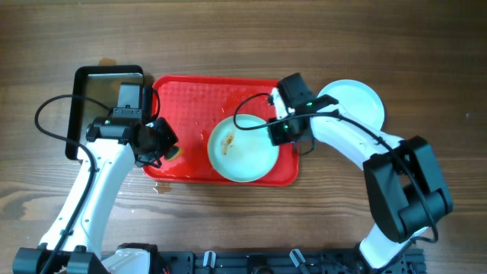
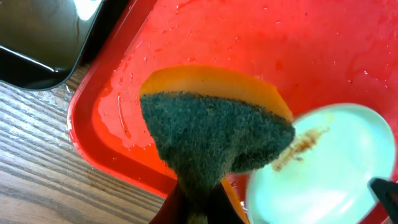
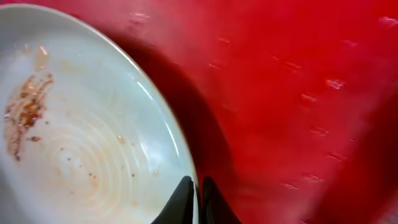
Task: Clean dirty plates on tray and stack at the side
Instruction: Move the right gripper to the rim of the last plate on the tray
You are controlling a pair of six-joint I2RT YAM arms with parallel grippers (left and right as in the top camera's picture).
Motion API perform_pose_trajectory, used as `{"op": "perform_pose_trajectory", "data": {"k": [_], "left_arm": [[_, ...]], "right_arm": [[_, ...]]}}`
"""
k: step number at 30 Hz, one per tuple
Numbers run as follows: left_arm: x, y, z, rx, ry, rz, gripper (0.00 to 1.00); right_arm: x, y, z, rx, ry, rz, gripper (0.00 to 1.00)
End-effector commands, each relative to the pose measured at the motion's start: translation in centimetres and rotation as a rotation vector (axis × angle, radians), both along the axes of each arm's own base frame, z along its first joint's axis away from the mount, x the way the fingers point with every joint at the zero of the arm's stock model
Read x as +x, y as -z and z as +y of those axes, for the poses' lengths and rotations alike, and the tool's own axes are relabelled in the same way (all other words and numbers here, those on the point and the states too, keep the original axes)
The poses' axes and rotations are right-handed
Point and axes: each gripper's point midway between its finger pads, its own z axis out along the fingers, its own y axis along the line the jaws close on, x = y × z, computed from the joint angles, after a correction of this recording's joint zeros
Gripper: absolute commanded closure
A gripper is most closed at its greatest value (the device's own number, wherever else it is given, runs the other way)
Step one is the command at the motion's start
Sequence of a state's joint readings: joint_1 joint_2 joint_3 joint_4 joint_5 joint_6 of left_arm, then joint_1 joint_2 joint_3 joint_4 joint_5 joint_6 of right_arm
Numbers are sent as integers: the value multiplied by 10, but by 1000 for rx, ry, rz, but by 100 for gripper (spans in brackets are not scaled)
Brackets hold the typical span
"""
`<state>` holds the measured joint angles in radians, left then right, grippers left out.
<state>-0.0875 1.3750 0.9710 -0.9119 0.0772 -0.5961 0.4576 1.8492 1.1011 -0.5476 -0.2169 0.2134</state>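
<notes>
The dirty plate (image 1: 243, 148) sits lower right on the tray (image 1: 190, 91), rim pinched by the right fingers (image 3: 180, 205). The sponge (image 2: 211, 134) is clamped in the left fingers (image 2: 186, 210). Rim's best held steady while the smear (image 2: 301, 142) gets scrubbed.

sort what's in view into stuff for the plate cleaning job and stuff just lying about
For the job: red tray; dirty plate on it, rim pinched by the right gripper; sponge held by the left gripper; second plate on the table beside the tray.
Lying about: black metal pan on the left arm's side.
</notes>
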Motion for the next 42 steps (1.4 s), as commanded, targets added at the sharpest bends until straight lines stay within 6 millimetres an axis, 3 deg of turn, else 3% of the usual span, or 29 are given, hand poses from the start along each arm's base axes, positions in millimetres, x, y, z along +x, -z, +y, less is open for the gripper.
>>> {"op": "perform_pose_trajectory", "data": {"k": [1,3,5,9,11,12,13,15,17,18,19,20,22,26,35,40,42], "left_arm": [[-1,0,0,-1,12,-3,96],[-1,0,0,-1,12,-2,96],[-1,0,0,-1,12,-3,96],[-1,1,1,-1,12,-2,96],[-2,3,1,0,12,0,96],[-3,7,1,-1,12,2,96],[-5,11,1,0,12,6,96],[-9,22,1,0,12,16,96],[-9,25,1,0,12,12,96],[-8,25,1,0,12,7,96],[-6,25,1,-1,12,0,96],[-5,24,1,-2,12,-7,96],[-4,24,0,-6,14,-12,96],[-3,24,-1,-2,40,-17,96],[-3,24,-1,-2,39,-17,96],[-3,24,-1,-2,39,-17,96],[-3,24,-2,-10,43,-16,96]], "right_arm": [[-13,16,42,75,6,39,93],[-13,23,53,82,12,33,95],[-11,21,52,67,51,31,95],[-1,-18,47,78,102,31,69],[-1,-40,45,94,119,27,49],[-5,-51,46,113,113,27,21],[-12,-60,51,152,96,50,0],[-29,-72,71,277,39,134,0],[-48,-77,86,360,-12,212,2],[-52,-73,87,352,22,235,37],[-52,-63,81,302,138,265,63],[-52,-52,72,241,247,278,67],[-55,-34,57,147,430,290,66],[-59,-20,44,79,595,293,64],[-71,5,64,47,650,321,62],[-72,15,64,29,675,338,72],[-72,18,63,20,668,333,91]]}}
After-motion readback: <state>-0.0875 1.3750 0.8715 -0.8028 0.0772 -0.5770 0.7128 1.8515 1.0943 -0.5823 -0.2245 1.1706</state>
